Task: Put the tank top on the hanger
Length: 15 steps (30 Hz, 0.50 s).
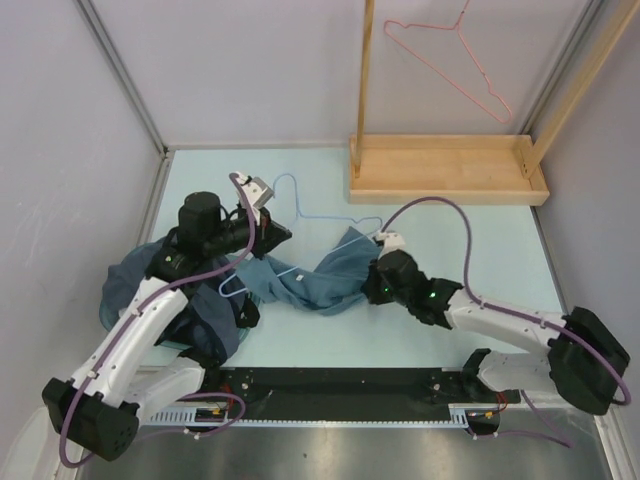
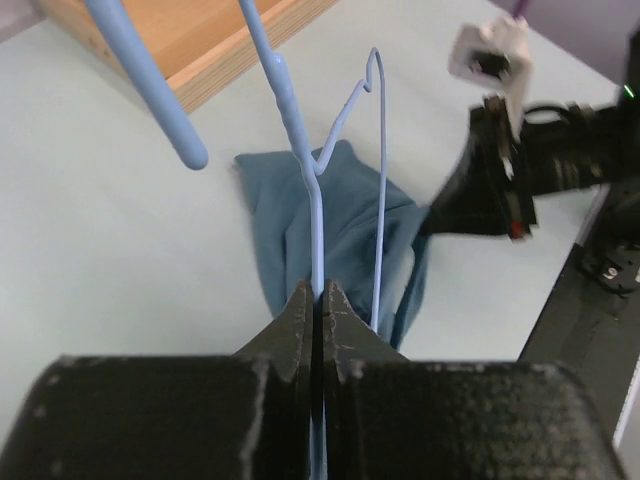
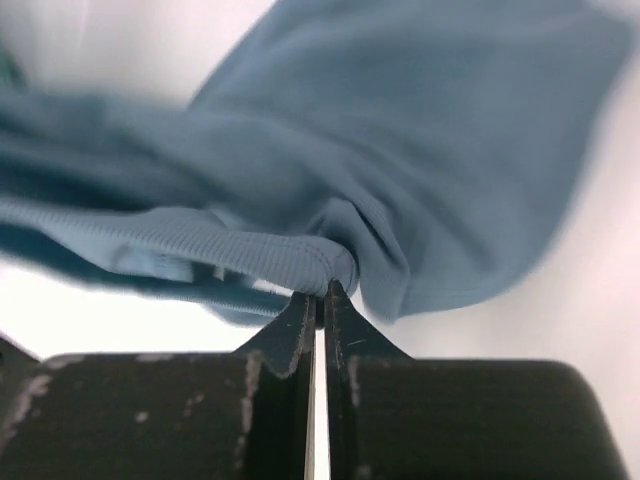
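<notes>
Seen from overhead, the teal tank top lies crumpled mid-counter. The light-blue wire hanger is at its 11 o'clock, and one wire arm seems to run into the fabric. The left claw, at the garment's 9 o'clock, is closed tight on the hanger's wire just below the neck twist, apparently to steady the frame. The right claw, at the garment's 3 o'clock, is pinched shut on a ribbed hem of the tank top, probably to draw the cloth over the wire shoulder. A navy heap of clothes sits at 8 o'clock.
</notes>
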Available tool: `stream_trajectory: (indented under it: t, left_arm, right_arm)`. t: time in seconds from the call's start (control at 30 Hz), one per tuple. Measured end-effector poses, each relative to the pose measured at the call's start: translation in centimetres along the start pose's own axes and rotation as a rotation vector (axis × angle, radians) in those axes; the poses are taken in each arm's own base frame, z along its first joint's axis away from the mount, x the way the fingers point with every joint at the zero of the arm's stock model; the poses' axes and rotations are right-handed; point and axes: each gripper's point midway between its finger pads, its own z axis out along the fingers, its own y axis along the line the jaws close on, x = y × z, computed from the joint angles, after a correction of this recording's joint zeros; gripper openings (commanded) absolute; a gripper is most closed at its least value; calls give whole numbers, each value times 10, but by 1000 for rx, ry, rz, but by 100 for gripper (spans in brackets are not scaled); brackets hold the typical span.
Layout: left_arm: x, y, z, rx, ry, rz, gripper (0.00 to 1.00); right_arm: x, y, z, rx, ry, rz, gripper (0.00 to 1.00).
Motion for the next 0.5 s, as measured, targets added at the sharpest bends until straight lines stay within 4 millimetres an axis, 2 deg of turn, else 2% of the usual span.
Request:
stream_trajectory:
  t: [0.07, 0.17, 0.5]
  left_arm:
    - [-4, -10, -4, 42, -27, 17, 0]
    - [-10, -20, -8, 87, -56, 36, 0]
    - [-9, -33, -8, 167, -60, 42, 0]
  right_arm:
    - [-21, -19, -5, 24, -52, 41, 0]
    - [-39, -43, -6, 63, -87, 74, 0]
    - [-58, -98, -8, 135, -90, 97, 0]
